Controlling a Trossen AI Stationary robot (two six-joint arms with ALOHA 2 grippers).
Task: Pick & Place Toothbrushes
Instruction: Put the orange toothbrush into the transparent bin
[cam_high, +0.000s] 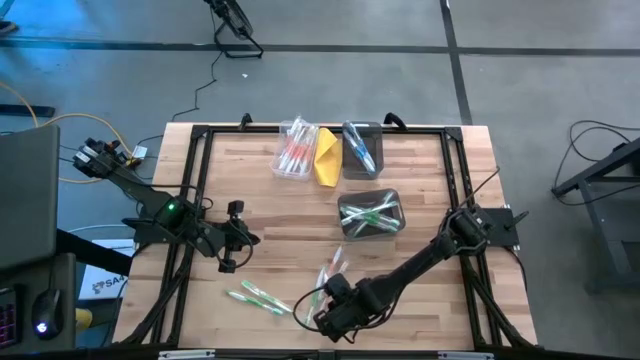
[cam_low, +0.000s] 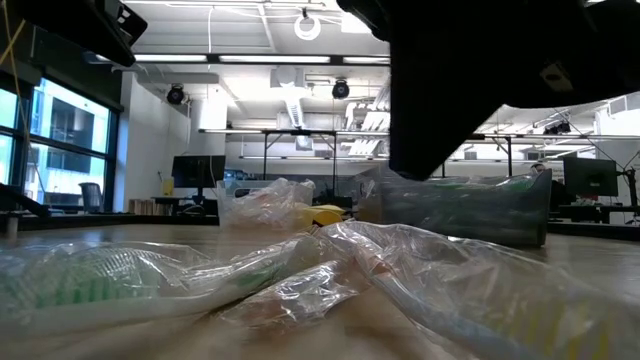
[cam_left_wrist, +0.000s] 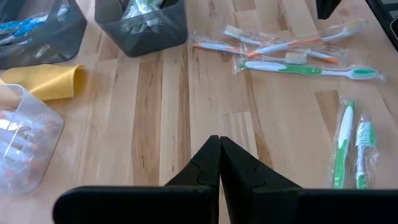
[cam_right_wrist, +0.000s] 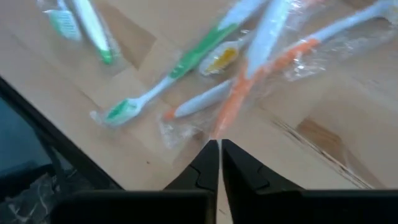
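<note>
Several wrapped toothbrushes lie flat on the wooden table near its front edge: a cluster (cam_high: 330, 272) with orange and green ones (cam_right_wrist: 239, 93) and a green pair (cam_high: 258, 297) to its left. My right gripper (cam_high: 322, 318) is shut and points steeply down just near-side of the cluster (cam_right_wrist: 218, 144). My left gripper (cam_high: 243, 238) is shut and hangs over bare wood at the table's left (cam_left_wrist: 219, 140). At the back, more toothbrushes fill a clear bin (cam_high: 295, 150) and two dark bins (cam_high: 361, 150) (cam_high: 370, 215). My right gripper's shut fingertips (cam_right_wrist: 213, 149) stand at the near edge of the clear wrapper (cam_right_wrist: 186, 132) around the orange toothbrush, coming from above and slanting. Whether they touch the wrapper I cannot tell; the toothbrush lies flat on the table.
A yellow folded cloth (cam_high: 328, 157) lies between the clear bin and the far dark bin. A black frame (cam_high: 200, 180) runs along the table's sides. Bare wood lies between my left gripper and the bins (cam_left_wrist: 155, 112).
</note>
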